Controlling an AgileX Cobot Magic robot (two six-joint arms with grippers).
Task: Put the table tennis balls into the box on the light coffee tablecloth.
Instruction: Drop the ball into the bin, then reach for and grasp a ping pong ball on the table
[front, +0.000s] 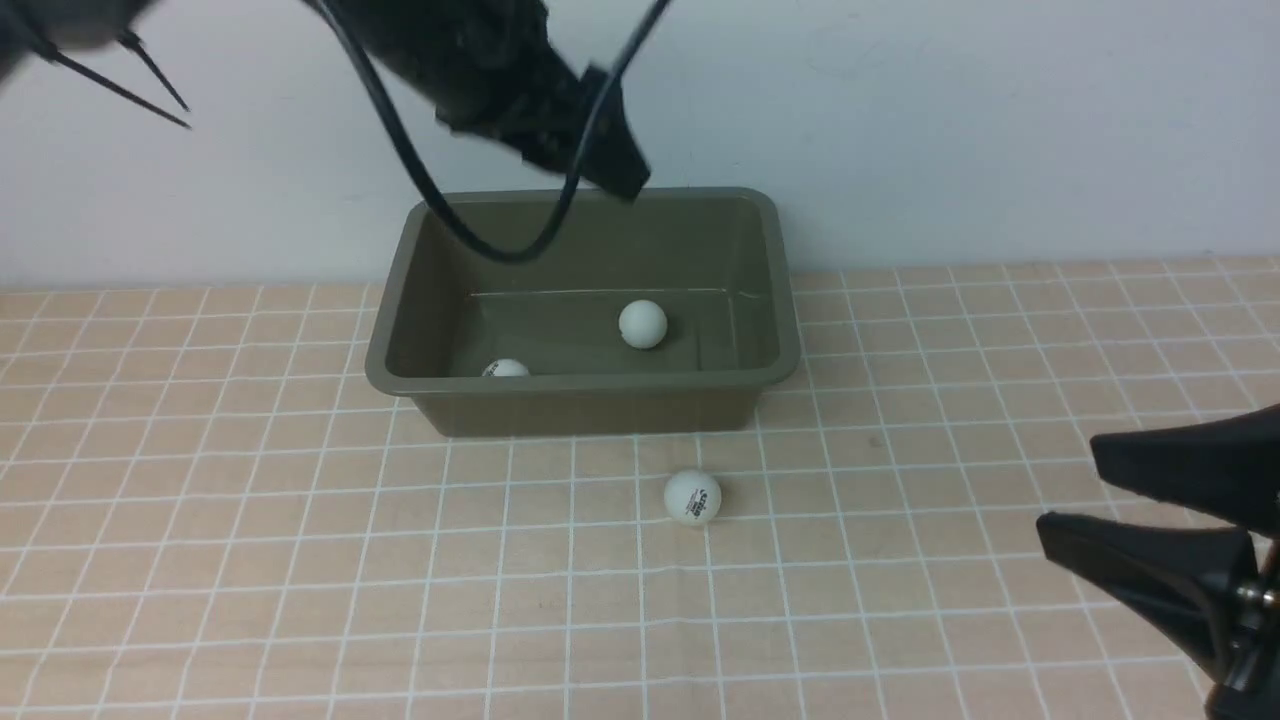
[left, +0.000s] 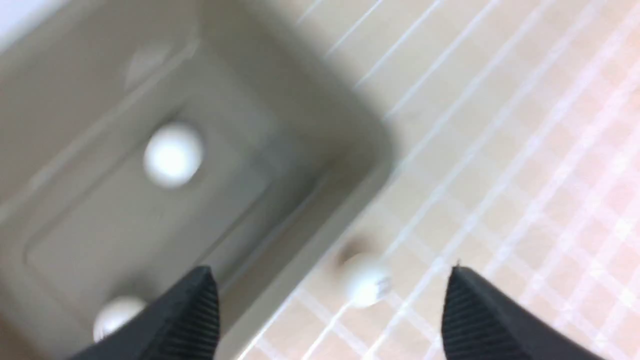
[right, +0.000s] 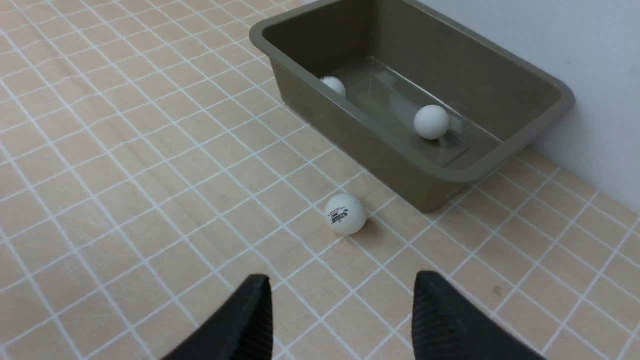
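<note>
The olive-green box (front: 590, 408) stands on the light coffee tablecloth (front: 300, 550) at the back middle. Two white balls lie inside it: one (front: 642, 324) near the middle, one (front: 505, 368) half hidden behind the front wall. The third ball (front: 692, 497), with dark lettering, lies on the cloth just in front of the box. My left gripper (front: 615, 170) hangs open and empty above the box's back rim; its blurred wrist view shows the box (left: 310, 140) and the lettered ball (left: 367, 285) below it. My right gripper (front: 1068, 488) is open and empty at the right, facing the lettered ball (right: 345, 214).
A white wall rises right behind the box. A black cable (front: 480, 240) from the left arm loops down over the box's back left part. The right wrist view shows the box (right: 360, 145) with its two balls (right: 431, 121) (right: 334, 85).
</note>
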